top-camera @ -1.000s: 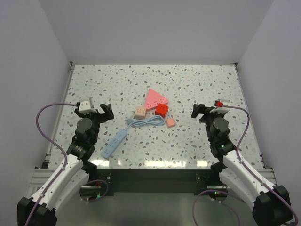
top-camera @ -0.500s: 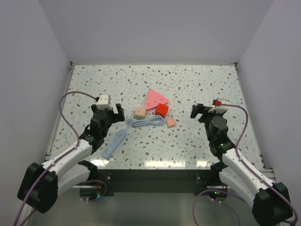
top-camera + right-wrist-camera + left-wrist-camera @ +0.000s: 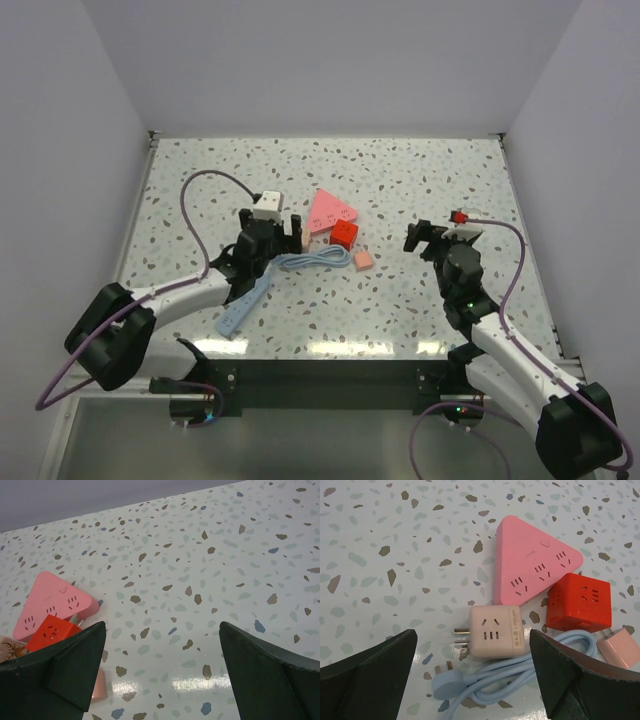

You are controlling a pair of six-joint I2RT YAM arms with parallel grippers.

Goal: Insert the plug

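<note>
Two grippers, both jaws spread wide, nothing held. Top: plug (image 3: 363, 259) lies just left of the red cube (image 3: 344, 234), by the left gripper's fingers; left is clearly nearer. Left wrist: plug below-left of red cube, seen between the jaws. Right wrist: plug sliver below-left of red cube, left edge.

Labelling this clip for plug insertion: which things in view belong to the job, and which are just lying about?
Job: plug; left end effector, open, facing the blocks.
Lying about, unless one serves as socket: pink triangle strip; red cube; small salmon block; blue power strip.
</note>
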